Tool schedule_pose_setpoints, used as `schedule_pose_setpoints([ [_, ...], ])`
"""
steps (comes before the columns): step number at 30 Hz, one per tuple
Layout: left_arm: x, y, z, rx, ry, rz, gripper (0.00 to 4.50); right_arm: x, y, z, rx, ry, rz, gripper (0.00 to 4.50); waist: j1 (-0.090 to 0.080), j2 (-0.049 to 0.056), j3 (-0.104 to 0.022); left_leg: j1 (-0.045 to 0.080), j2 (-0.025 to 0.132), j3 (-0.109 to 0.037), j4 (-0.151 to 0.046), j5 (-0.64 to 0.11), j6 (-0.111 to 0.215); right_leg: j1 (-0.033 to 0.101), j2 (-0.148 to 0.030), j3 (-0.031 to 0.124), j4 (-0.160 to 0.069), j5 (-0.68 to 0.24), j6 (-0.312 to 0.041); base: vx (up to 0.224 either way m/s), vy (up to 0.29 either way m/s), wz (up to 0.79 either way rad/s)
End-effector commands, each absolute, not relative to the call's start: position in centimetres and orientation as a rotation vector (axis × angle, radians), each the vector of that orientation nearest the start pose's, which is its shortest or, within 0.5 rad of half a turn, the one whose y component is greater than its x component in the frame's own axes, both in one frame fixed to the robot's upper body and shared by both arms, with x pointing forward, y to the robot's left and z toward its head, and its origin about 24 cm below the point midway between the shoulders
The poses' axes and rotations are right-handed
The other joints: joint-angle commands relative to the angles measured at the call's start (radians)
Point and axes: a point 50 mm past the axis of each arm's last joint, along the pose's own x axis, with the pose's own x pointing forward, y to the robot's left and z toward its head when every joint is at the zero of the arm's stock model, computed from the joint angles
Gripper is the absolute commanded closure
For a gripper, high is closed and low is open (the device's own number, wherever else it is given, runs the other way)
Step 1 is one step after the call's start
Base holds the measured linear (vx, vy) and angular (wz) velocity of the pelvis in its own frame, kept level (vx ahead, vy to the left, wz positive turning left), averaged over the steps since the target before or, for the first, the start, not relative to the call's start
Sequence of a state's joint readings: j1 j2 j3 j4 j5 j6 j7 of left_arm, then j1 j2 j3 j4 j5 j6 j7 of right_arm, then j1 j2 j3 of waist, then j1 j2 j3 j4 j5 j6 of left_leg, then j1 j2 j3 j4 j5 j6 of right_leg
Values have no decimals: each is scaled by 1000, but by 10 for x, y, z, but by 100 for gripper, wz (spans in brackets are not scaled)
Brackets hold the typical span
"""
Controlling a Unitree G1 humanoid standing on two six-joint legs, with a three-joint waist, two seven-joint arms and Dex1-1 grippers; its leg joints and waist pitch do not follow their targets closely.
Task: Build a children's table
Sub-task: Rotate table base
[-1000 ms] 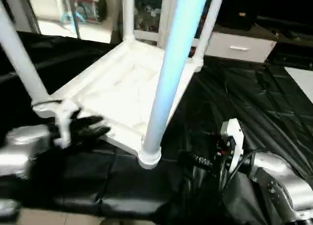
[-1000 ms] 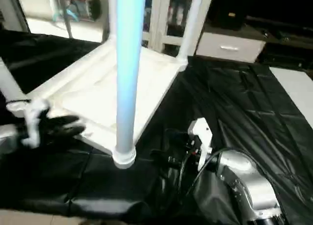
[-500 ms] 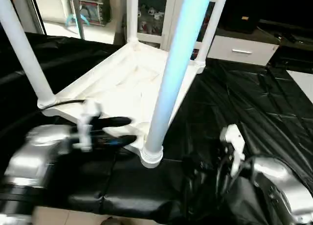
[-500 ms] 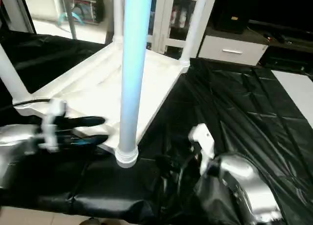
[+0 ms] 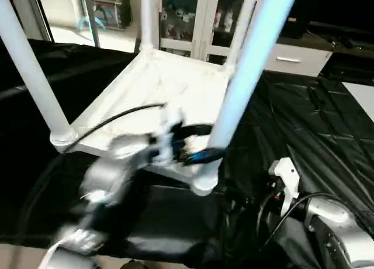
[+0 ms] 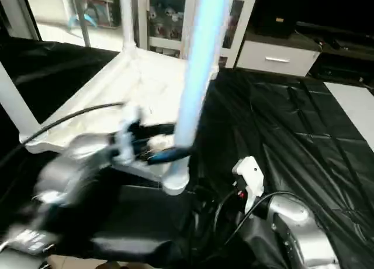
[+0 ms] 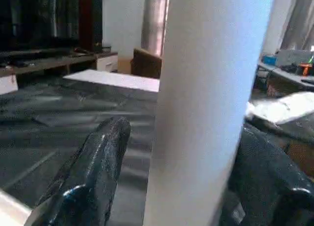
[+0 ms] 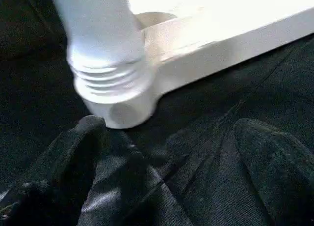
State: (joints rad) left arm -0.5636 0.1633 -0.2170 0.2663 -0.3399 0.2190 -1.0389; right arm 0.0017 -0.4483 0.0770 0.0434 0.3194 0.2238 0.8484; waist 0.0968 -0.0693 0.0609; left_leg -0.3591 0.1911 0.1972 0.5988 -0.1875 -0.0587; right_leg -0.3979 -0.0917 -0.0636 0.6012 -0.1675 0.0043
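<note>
The children's table lies upside down on a black sheet, its white top (image 5: pixel 153 85) showing the ribbed underside. White legs stand up from the corner sockets: one at the near left (image 5: pixel 32 76), one at the far left (image 5: pixel 146 17). The near right leg (image 5: pixel 245 85) leans to the right out of its socket (image 5: pixel 201 181). My left gripper (image 5: pixel 204 142) is open, one finger (image 7: pixel 95 172) on each side of that leg (image 7: pixel 206 103), low down. My right gripper (image 8: pixel 169 125) is open on the sheet just before that socket (image 8: pixel 122 108), where the leg's ringed end (image 8: pixel 105 81) shows.
The black sheet (image 5: pixel 310 117) covers the work surface around the table. A glass-door cabinet (image 5: pixel 187 14) and a white drawer unit (image 5: pixel 292 58) stand behind. A black cable (image 5: pixel 111 120) runs from my left arm across the top's near edge.
My left arm has swung right along the top's near edge, from the near left corner to the near right leg, which its fingers now straddle. The right arm has barely moved.
</note>
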Motion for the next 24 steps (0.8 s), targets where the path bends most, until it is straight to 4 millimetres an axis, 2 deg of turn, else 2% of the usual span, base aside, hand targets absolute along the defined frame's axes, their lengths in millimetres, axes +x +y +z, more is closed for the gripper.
schedule_pose_setpoints([
  [1, 314, 44, 118, 9, -46, -1343, 111, 230, -188, 29, -24, 315, 866, 0, -3, 9, -63, 13, 40, -26, -84, -342, -16, 33, -56, 41, -94, -373, -128, 0, 0, 0],
  [2, 314, 44, 119, 8, -47, -1344, 111, 230, -188, 29, -24, 315, 866, 0, -2, 7, -64, 10, 42, -29, -84, -334, -14, 38, -60, 41, -88, -354, -135, 0, 0, 0],
  [3, 315, 32, 121, -17, -56, -1362, 111, 230, -188, 29, -24, 314, 864, 0, -3, 9, -63, 6, 44, -30, -86, -328, -11, 40, -61, 41, -87, -345, -141, 0, 0, 0],
  [4, 317, 24, 121, -9, -57, -1348, 111, 229, -189, 29, -25, 315, 861, 0, -4, 6, -64, 6, 41, -27, -82, -324, -4, 37, -58, 40, -89, -344, -143, 0, 0, 0],
  [5, 317, 23, 121, -9, -57, -1347, 111, 229, -189, 29, -25, 315, 861, 0, -6, 6, -66, 4, 41, -27, -81, -311, 3, 41, -58, 40, -87, -323, -149, 0, 0, 0],
  [7, 322, 10, 118, 20, -45, -1304, 111, 228, -189, 29, -23, 316, 857, 0, -6, -2, -67, 2, 40, -25, -77, -291, 21, 40, -57, 40, -88, -308, -149, 0, 0, 0],
  [9, 329, -9, 118, 43, -50, -1237, 111, 227, -187, 29, -19, 316, 861, 0, -2, 1, -72, 1, 42, -25, -73, -244, 38, 44, -59, 40, -80, -252, -164, 0, 0, 0],
  [10, 329, -10, 118, 43, -51, -1234, 111, 227, -187, 29, -19, 316, 861, 0, -3, 0, -71, -1, 39, -23, -71, -235, 47, 42, -56, 40, -82, -243, -163, 0, 0, 0],
  [12, 331, -15, 121, 29, -63, -1208, 111, 226, -185, 29, -16, 314, 867, 0, 1, 2, -71, -2, 42, -26, -72, -233, 57, 46, -61, 38, -80, -238, -174, 0, 0, 0],
  [17, 331, -4, 120, -14, -61, -1227, 111, 229, -184, 35, 2, 282, 863, 0, -2, 3, -68, 0, 42, -25, -74, -257, 60, 43, -61, 36, -86, -293, -173, 0, 0, 0],
  [18, 328, 8, 116, -28, -57, -1263, 111, 228, -186, 37, 12, 271, 861, 0, -1, 1, -68, -1, 43, -27, -76, -261, 57, 43, -62, 36, -86, -311, -170, 0, 0, 0],
  [20, 325, 21, 110, -44, -45, -1286, 111, 228, -187, 37, 15, 270, 860, 0, -3, 3, -67, 1, 45, -25, -77, -266, 56, 39, -61, 37, -85, -308, -177, 0, 0, 0],
  [24, 319, 38, 107, -50, -45, -1309, 111, 229, -188, 36, 17, 270, 857, 0, -3, 10, -67, 4, 50, -27, -82, -288, 37, 37, -62, 38, -82, -314, -182, 0, 0, 0],
])
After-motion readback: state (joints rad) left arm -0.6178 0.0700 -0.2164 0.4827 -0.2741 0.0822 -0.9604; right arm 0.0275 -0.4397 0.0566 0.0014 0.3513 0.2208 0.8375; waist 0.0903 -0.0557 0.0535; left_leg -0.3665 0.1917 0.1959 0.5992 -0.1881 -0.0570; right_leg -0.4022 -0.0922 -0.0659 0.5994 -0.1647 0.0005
